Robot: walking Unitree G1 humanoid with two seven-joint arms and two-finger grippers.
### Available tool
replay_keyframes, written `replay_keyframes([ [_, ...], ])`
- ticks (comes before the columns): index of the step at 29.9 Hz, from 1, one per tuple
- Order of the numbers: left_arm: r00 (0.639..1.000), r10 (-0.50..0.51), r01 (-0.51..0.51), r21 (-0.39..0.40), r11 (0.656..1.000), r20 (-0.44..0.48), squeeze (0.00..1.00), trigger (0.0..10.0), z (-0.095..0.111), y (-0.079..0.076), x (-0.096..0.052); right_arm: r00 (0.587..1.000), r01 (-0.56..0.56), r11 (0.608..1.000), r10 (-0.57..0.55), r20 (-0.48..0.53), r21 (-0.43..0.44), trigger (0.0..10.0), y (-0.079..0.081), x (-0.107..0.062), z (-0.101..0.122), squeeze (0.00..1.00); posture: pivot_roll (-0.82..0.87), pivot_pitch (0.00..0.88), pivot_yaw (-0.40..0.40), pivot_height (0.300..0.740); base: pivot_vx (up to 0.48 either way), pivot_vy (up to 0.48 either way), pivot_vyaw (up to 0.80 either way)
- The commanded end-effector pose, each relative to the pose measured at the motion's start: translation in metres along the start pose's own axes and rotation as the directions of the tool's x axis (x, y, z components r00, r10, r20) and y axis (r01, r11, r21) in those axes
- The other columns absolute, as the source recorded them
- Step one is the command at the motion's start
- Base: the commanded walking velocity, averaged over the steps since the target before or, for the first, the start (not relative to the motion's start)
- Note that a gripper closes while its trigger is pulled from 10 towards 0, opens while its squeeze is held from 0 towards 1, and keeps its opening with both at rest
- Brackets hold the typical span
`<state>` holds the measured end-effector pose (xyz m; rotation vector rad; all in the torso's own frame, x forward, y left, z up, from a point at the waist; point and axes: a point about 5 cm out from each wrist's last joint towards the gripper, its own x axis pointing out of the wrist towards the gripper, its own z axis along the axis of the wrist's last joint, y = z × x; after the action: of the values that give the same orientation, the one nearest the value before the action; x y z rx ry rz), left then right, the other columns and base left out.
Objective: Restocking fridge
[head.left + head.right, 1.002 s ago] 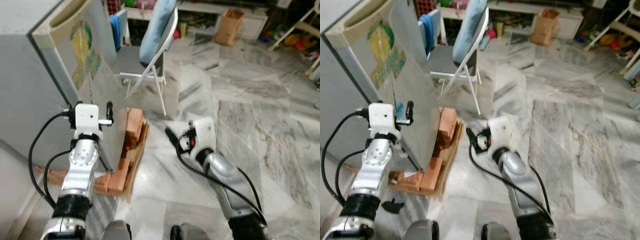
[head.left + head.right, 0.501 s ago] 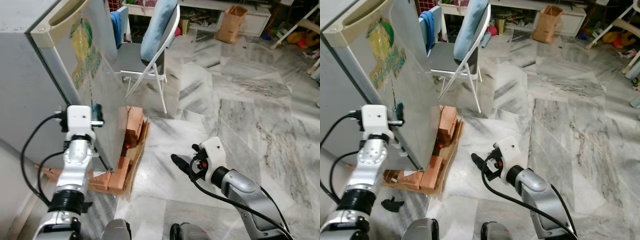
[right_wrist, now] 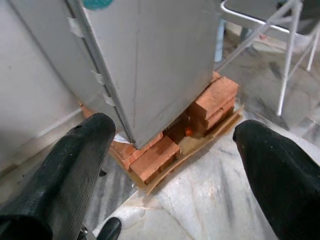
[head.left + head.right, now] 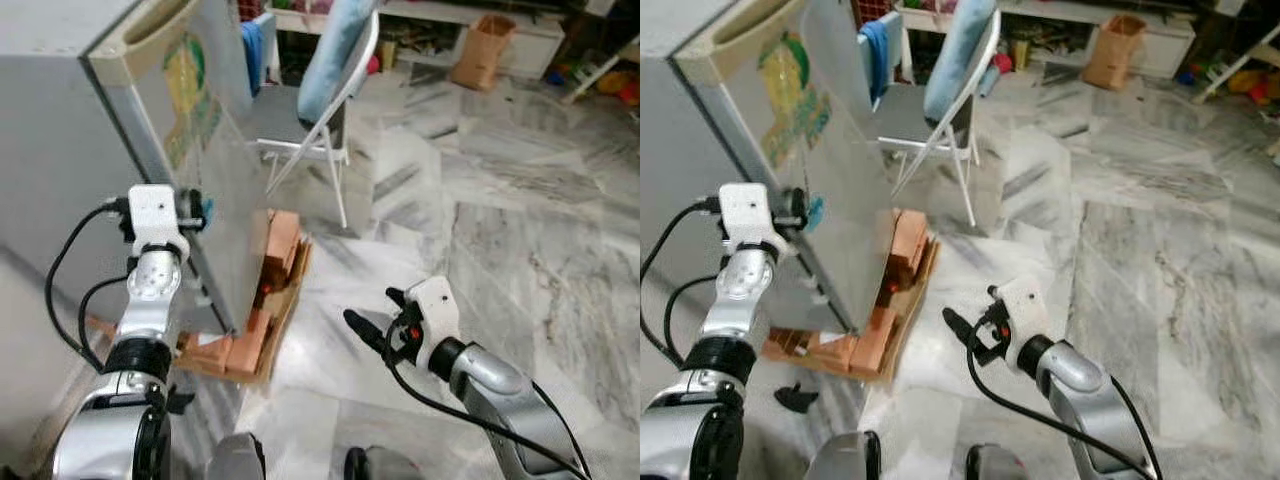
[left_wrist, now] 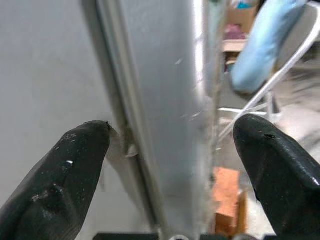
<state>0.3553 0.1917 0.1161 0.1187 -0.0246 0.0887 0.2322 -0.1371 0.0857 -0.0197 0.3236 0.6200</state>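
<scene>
The left gripper (image 5: 165, 170) has its two black fingers (image 5: 60, 175) spread wide apart, holding nothing, and it sits right at the corner edge of the fridge (image 4: 70, 130), with the vertical seam of the door (image 5: 150, 100) running between the fingertips; in the head views the same gripper (image 4: 195, 212) hovers at about mid-height against that edge, touching or just short of it, which I cannot settle. The right gripper (image 4: 365, 330) is also open and empty, held low over the marble floor (image 4: 520, 230), well apart from the fridge and pointing toward its base. That base rests on stacked bricks (image 3: 165, 150) laid on a sheet of cardboard (image 3: 200, 145). The door looks shut: its stickered front (image 4: 790, 95) lies flush with the cabinet and no interior shows. Just behind the fridge stands a folding chair (image 4: 320, 130) with a blue cushion (image 4: 335, 50) leaning on its back, and farther off a brown paper bag (image 4: 482, 50) sits by a low shelf. Judging from this, restocking has barely begun: neither gripper carries any item, I see no groceries within reach, and the door has not yet been opened. The step in hand seems to be getting a hold on the door edge; opening it, fetching goods and placing them inside all remain.
</scene>
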Motion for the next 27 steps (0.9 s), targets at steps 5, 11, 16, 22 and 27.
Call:
replay_keyframes([
  [5, 0.981, -0.184, 0.183, 0.02, 0.983, 0.058, 0.0, 10.0, 0.014, -0.033, 0.004, 0.999, 0.028, 1.0, -0.029, -0.022, -0.009, 10.0, -0.009, 0.001, -0.01, 0.0, 0.04, 0.109, 0.008, 0.74, 0.0, 0.0, 0.0],
  [11, 0.979, -0.197, 0.196, 0.026, 0.98, 0.053, 0.0, 10.0, 0.012, -0.035, 0.004, 0.999, 0.038, 0.999, -0.038, -0.025, -0.01, 10.0, -0.011, 0.007, -0.014, 0.0, 0.05, 0.107, 0.011, 0.74, 0.0, 0.0, 0.0],
  [16, 0.979, -0.204, 0.203, 0.044, 0.978, 0.007, 0.0, 10.0, 0.011, -0.036, 0.012, 0.999, 0.028, 1.0, -0.028, -0.021, -0.008, 10.0, -0.01, 0.01, -0.014, 0.0, 0.05, 0.105, 0.009, 0.74, 0.0, 0.0, 0.0],
  [22, 0.841, -0.527, 0.523, 0.06, 0.85, 0.124, 0.0, 10.0, 0.055, -0.118, 0.01, 0.992, 0.097, 0.995, -0.096, -0.086, 0.009, 10.0, -0.008, 0.001, -0.016, 0.0, 0.07, 0.094, 0.001, 0.74, 0.0, 0.0, 0.0],
  [27, 0.732, -0.657, 0.668, -0.005, 0.744, 0.179, 0.0, 10.0, 0.07, -0.182, -0.014, 0.987, 0.107, 0.994, -0.103, -0.125, 0.021, 10.0, -0.002, -0.007, -0.019, 0.0, 0.06, 0.085, 0.004, 0.74, 0.0, 0.0, 0.0],
])
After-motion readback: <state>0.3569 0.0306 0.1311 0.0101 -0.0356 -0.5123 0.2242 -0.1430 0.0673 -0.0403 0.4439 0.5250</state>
